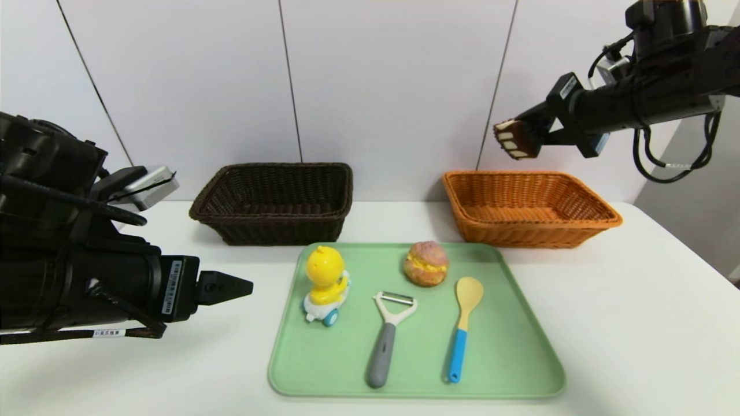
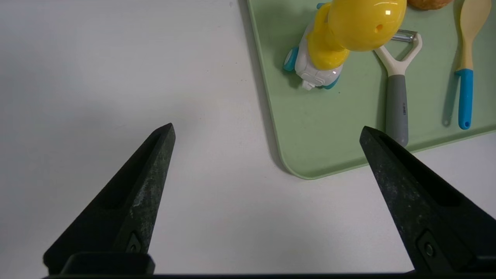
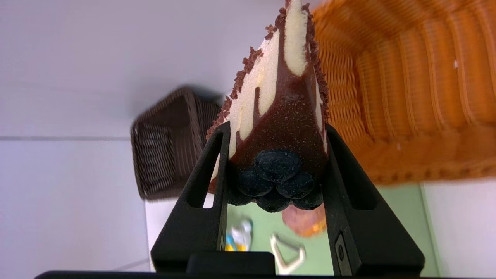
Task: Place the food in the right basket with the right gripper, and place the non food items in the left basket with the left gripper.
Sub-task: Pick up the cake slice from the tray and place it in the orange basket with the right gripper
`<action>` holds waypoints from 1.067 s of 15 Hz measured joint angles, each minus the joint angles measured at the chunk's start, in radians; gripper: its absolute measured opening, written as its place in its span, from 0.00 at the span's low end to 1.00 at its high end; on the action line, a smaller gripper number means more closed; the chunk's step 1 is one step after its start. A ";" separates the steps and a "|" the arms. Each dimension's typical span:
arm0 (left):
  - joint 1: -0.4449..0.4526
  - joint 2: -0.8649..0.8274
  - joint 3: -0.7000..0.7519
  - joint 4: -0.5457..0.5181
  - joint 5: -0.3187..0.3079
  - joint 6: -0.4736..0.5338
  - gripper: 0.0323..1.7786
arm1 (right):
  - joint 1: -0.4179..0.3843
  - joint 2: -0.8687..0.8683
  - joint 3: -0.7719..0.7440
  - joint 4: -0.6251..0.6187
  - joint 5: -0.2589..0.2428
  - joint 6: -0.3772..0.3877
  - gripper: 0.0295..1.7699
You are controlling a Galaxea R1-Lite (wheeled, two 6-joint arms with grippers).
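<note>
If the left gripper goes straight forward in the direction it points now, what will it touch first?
Probably the duck toy. In the head view the left gripper, open and off the green tray's left edge, points across toward it. Depth is unclear: it seems raised above the table, so it should pass over the tray's rim.

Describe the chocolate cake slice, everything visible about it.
The chocolate cake slice is a triangular wedge with glossy brown icing dripping over pale sponge layers, chocolate crumbs along its edges and dark blueberries at its wide end. The right gripper clamps its two sides and holds it in the air above the orange basket's left end.
</note>
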 joint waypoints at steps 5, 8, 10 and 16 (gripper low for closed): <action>-0.005 -0.004 0.003 -0.042 -0.002 0.006 0.95 | -0.033 0.149 0.000 -0.113 -0.005 0.081 0.38; -0.007 -0.002 0.003 -0.044 -0.004 0.005 0.95 | -0.038 0.237 -0.001 -0.140 -0.005 0.090 0.37; -0.007 0.001 0.004 -0.045 -0.003 0.004 0.95 | -0.037 0.281 -0.001 -0.143 -0.006 0.090 0.37; -0.007 0.013 0.003 -0.046 -0.003 0.000 0.95 | -0.037 0.339 -0.002 -0.164 -0.006 0.098 0.37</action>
